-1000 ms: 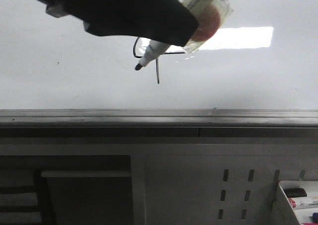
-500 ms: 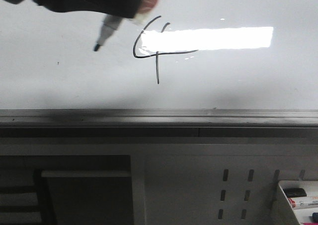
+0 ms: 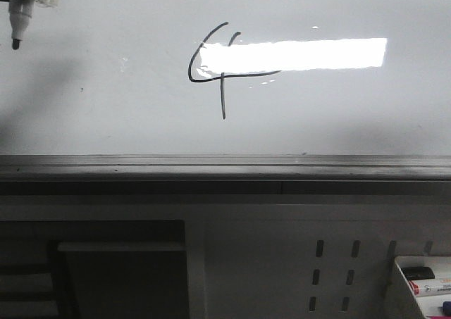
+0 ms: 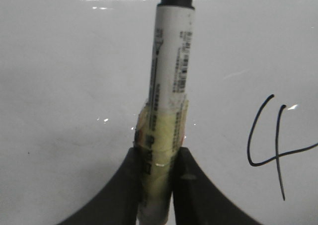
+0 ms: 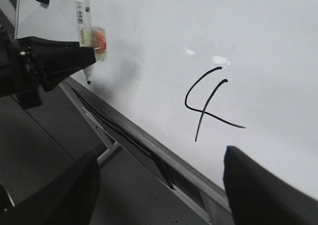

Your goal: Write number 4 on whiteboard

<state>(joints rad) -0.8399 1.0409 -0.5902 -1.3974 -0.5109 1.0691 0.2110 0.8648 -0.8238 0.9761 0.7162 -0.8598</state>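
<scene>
Nearest you in the front view sits a grey perforated metal panel [image 3: 331, 277], with a white tray of markers [image 3: 423, 280] at its lower right corner. Above it runs the grey metal ledge [image 3: 225, 167] along the lower edge of the large glossy white whiteboard [image 3: 106, 115]. On that board you see the thin black hand-drawn number 4 [image 3: 220, 69], left of centre, its bar crossing into the bright rectangular light reflection [image 3: 296, 53].

Your left gripper [image 4: 155, 155] has its two dark fingers [image 4: 130, 185] clenched on a white cylindrical marker with a black tip [image 4: 171, 76], at a band of yellowish tape. In the front view the marker [image 3: 17, 23] hangs tip-down at the top left corner, well apart from the figure; whether the tip touches the board you cannot tell. The right wrist view shows the arm reaching in from the side, marker [image 5: 84, 16] pointing toward the ledge.

Your right gripper [image 5: 159, 185] stands released, its dark fingers [image 5: 263, 190] spread wide, grasping nothing, off the board near the ledge.
</scene>
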